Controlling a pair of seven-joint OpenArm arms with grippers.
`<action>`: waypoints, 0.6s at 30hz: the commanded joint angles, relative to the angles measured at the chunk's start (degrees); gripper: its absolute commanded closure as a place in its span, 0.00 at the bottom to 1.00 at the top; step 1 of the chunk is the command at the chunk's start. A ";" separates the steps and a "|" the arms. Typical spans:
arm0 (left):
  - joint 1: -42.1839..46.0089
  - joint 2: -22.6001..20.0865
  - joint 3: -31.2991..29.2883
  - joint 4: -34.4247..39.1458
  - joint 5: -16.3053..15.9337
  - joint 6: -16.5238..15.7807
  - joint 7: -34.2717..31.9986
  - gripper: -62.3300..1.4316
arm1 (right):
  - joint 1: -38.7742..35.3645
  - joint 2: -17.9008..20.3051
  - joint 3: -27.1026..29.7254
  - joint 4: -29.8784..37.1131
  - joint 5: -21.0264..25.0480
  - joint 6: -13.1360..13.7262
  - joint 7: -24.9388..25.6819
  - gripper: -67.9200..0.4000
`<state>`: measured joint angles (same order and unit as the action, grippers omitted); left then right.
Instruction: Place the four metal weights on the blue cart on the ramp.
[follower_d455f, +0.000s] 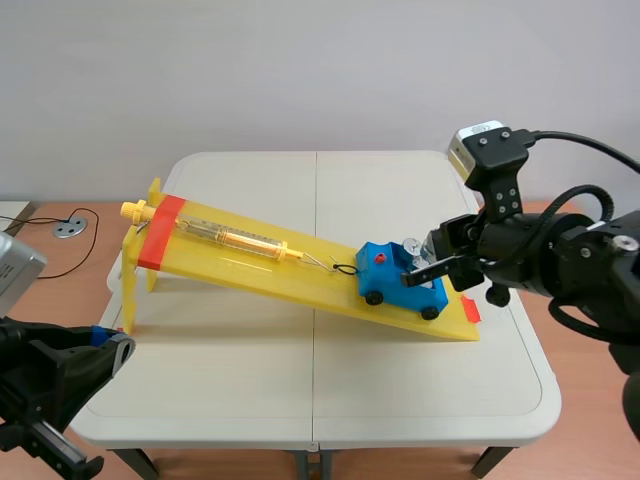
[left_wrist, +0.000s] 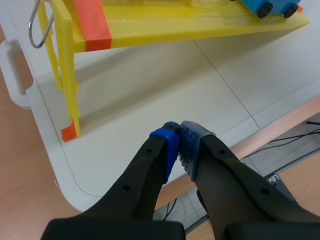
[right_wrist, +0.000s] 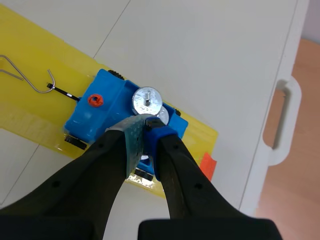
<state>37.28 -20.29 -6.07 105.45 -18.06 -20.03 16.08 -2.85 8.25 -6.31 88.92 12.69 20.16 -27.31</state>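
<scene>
Weights (right_wrist: 148, 100) made of shiny metal sit in the back part of the blue cart (right_wrist: 95, 119). One is round and flat with a little pin in its middle. A second weight (right_wrist: 162, 116) peeks out just beside it, half hidden by the claw. A bit of a third can be seen below the tips of the claw.

The cart stands on the yellow ramp (follower_d455f: 255, 268), down near its low end. The cart has black wheels and a small red knob (right_wrist: 95, 100) on top. A thin wire hook (right_wrist: 22, 74) joins the front of the cart to a long yellow tube (follower_d455f: 228, 238) that lies higher up the ramp. An orange band (follower_d455f: 160, 232) goes across the high end of the ramp. The ramp stands on a pale table (follower_d455f: 300, 390).

The right gripper (right_wrist: 145, 126) comes in from the side and is right on top of the cart, touching or almost touching the half-hidden weight. Its two fingers are pressed close together. The tips hide what is under them, so it cannot be told if they pinch the weight.

The left gripper (left_wrist: 176, 131) is far from the cart, low over the near edge of the table, by the tall leg of the ramp. Its two blue pads touch each other and there is nothing between them.
</scene>
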 joint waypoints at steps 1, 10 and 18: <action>-1.27 0.59 -0.92 3.82 -3.37 -1.16 -5.51 0.92 | 6.19 0.52 0.55 3.28 1.36 -2.43 8.50 0.98; -1.27 0.59 -0.92 3.82 -3.37 -1.16 -5.51 0.92 | 8.55 -0.52 -2.43 -1.05 -0.96 -3.13 9.73 0.98; -1.27 0.61 -0.92 3.82 -3.37 -1.16 -5.51 0.92 | 9.70 -1.62 -2.78 -2.86 -1.64 -3.26 10.82 0.98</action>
<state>37.28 -20.29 -6.07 105.45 -18.06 -20.03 16.10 -0.14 7.11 -9.87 81.91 9.37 19.68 -25.76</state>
